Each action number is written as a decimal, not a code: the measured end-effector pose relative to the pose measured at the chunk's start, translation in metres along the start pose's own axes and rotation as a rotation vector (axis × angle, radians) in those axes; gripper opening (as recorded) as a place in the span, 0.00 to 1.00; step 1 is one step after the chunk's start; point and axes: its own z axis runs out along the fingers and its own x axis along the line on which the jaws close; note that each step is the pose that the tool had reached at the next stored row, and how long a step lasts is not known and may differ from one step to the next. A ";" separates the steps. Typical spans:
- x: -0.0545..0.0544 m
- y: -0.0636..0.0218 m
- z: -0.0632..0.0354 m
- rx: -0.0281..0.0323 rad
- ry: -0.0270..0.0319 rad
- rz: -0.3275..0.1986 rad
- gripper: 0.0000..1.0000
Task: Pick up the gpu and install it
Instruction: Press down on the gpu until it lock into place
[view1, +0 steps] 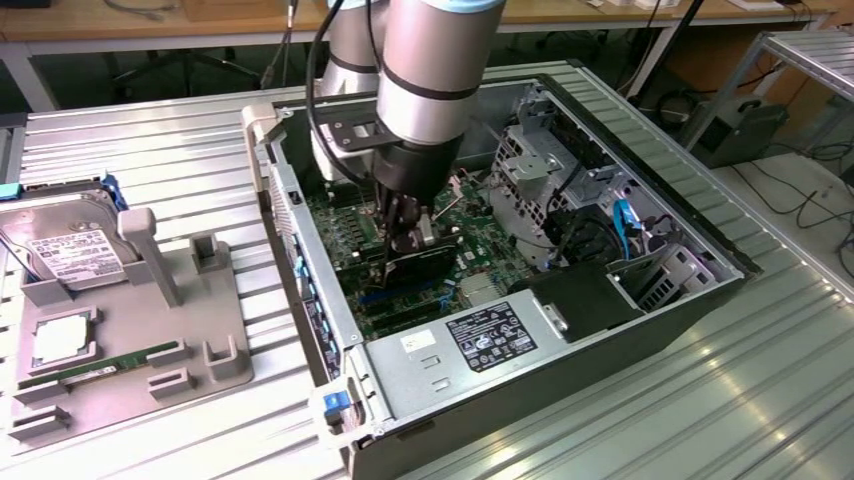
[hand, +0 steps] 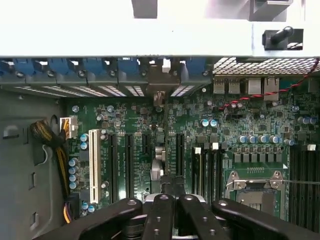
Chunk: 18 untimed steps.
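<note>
At centre frame the gripper (view1: 400, 243), fingers clamped on the gpu (view1: 414, 262), hangs over the motherboard (hand: 200, 130); any tilt could miss the slot.

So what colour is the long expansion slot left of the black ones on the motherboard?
White; the slot shows best in the wrist view.

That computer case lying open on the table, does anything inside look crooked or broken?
Nothing stands out. The pincer is shut on the gpu, which stands on edge over the motherboard slots inside the computer case.
</note>
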 end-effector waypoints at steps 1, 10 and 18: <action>0.000 0.0019 0.0048 0.0029 0.0007 0.000 0.11; 0.001 0.0042 0.0093 0.0034 0.0000 0.000 0.11; 0.001 0.0052 -0.0185 0.0032 0.0004 0.000 0.11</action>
